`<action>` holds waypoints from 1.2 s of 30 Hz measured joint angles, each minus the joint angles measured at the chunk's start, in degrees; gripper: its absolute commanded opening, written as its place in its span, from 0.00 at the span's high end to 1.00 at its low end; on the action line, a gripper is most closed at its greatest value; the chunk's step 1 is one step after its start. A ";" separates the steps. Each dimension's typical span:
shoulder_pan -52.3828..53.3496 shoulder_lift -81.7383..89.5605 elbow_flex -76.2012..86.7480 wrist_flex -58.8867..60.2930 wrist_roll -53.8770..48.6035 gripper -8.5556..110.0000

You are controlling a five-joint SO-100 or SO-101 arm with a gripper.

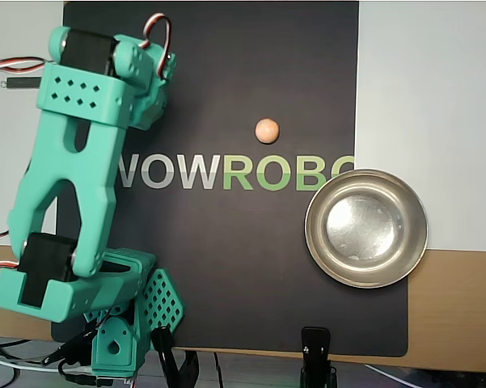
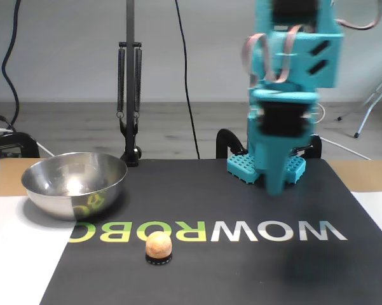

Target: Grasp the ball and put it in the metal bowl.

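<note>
I am at the opening step, the approach: my pincer hangs above the black mat, well apart from the ball, and holds nothing. It is motion-blurred in the fixed view and hidden under my arm in the overhead view, but it is shut. In the overhead view the ball lies at about eleven o'clock from the metal bowl, near it but not touching. The bowl is empty, showing only its shiny bottom. Next, I judge, I must swing toward the ball, spread the pincer and come down over it.
</note>
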 measured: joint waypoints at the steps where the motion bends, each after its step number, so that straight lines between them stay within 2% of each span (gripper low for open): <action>1: 0.00 0.00 0.00 0.00 0.00 0.92; 30: 11.78 0.00 0.00 0.00 0.09 0.92; 36: 14.59 -2.90 0.00 -3.69 0.00 0.92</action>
